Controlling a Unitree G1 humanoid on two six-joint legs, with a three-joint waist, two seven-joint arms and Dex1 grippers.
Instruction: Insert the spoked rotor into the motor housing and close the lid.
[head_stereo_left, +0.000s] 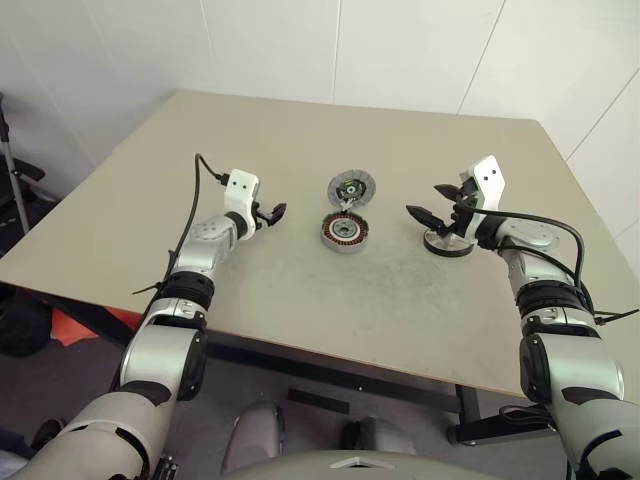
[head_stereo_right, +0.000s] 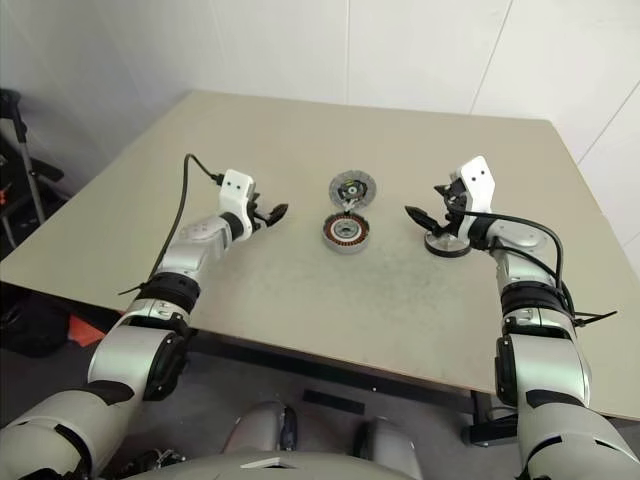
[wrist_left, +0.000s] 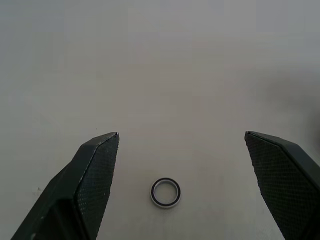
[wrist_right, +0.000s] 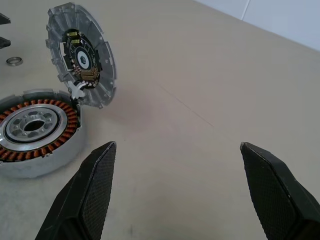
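Housing (head_stereo_left: 346, 232) mid-desk (head_stereo_left: 300, 300), lid (head_stereo_left: 350, 187) propped on its rim, cavity exposed for loading. Rotor (head_stereo_left: 448, 243) under right gripper (head_stereo_left: 432, 202); both fingers wide, empty.

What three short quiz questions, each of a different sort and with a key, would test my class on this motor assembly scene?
1. True or false: the lid lies flat on the table.
2. Which sits nearest the right gripper: A the motor housing, B the spoked rotor, C the small metal ring?
3. Fill in: the left gripper is ____.

Key:
1. False; it stands tilted, leaning on the motor housing.
2. B.
3. Open, and empty, with the small metal ring on the table between its fingers.
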